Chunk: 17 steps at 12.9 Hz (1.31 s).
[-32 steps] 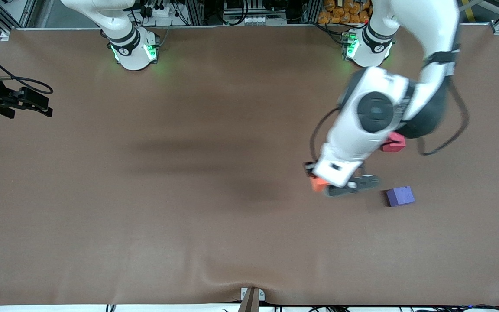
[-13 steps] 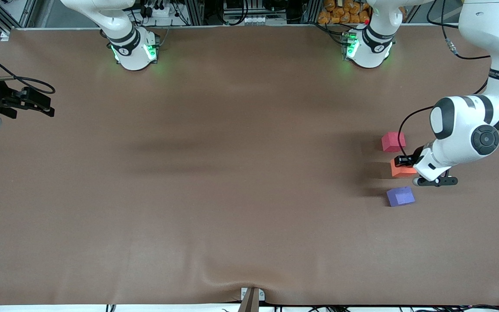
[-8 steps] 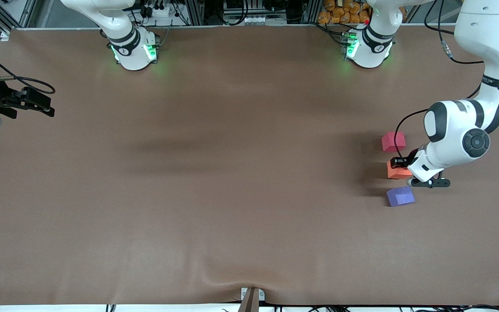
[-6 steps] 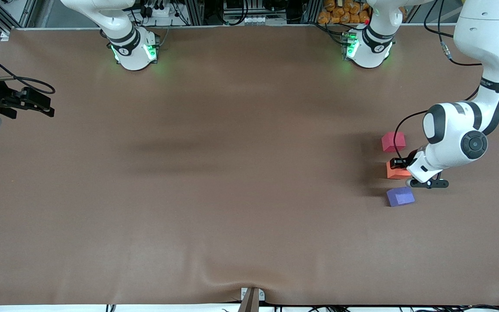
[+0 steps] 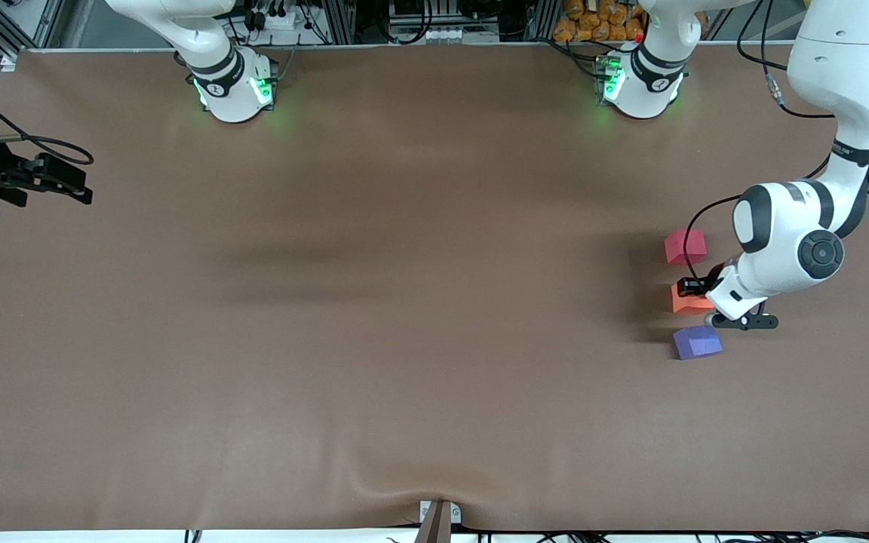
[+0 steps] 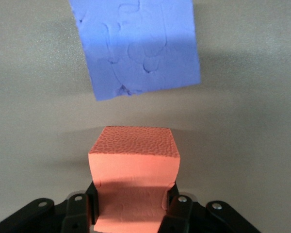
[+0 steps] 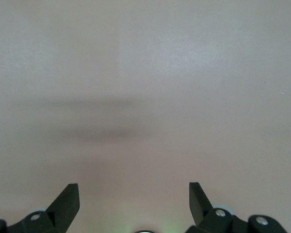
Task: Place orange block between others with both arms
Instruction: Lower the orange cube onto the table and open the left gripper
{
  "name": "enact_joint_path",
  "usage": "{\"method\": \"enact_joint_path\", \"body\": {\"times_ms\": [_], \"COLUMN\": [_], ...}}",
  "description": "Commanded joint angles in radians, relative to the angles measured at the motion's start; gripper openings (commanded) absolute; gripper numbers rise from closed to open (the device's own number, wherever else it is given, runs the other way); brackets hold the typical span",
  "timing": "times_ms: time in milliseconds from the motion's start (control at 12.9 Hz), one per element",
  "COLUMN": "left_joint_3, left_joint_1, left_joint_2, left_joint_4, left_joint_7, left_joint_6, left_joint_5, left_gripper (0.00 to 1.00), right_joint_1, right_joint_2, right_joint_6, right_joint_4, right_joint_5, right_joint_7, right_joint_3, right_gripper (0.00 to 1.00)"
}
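1. The orange block (image 5: 687, 300), at right of centre in the front frame, sits between the pinkish-red block (image 5: 685, 246) above and the purple block (image 5: 696, 342) below.
2. The left hand (image 5: 695, 286) is clamped on it.
3. Judgement: positioning looks nearly complete; release and withdrawal remain.
4. The right hand (image 7: 134, 199) waits open over bare worktop (image 5: 374, 302), at the frame's left edge.

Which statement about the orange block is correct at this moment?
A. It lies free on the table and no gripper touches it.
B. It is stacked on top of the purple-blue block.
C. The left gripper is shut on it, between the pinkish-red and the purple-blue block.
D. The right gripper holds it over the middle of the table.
C: the left gripper is shut on the orange block, between the pinkish-red block and the purple-blue block.
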Motion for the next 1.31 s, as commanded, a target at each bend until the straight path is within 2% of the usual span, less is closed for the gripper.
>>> {"method": "enact_joint_path", "body": {"times_ms": [0,309,695,927,1236], "left_joint_3": [-0.010,-0.011,-0.024,-0.056,-0.056], "left_joint_1": [0.011,0.005,0.001,0.002,0.010], "left_joint_2": [0.001,-0.023,-0.115,-0.163,-0.172], "left_joint_4": [-0.004,0.024,0.159,0.303,0.586], "left_joint_7": [0.004,-0.018,-0.096,-0.175,-0.162], "left_joint_6": [0.023,-0.007,-0.237,-0.427,-0.719], "left_joint_5": [0.019,0.017,0.015,0.015,0.019], "left_gripper": [1.00,1.00,1.00,1.00,1.00], "right_joint_1": [-0.003,-0.002,0.000,0.000,0.001], "right_joint_2": [-0.017,-0.017,-0.019,-0.019,-0.019], "right_joint_6": [0.011,0.008,0.003,0.003,0.003], "right_joint_4": [-0.022,-0.022,-0.022,-0.022,-0.022], "right_joint_5": [-0.015,-0.015,-0.015,-0.015,-0.015], "right_joint_7": [0.007,0.007,0.007,0.007,0.009], "right_joint_3": [0.005,0.005,0.005,0.005,0.005], "right_gripper": [1.00,1.00,1.00,1.00,1.00]}}
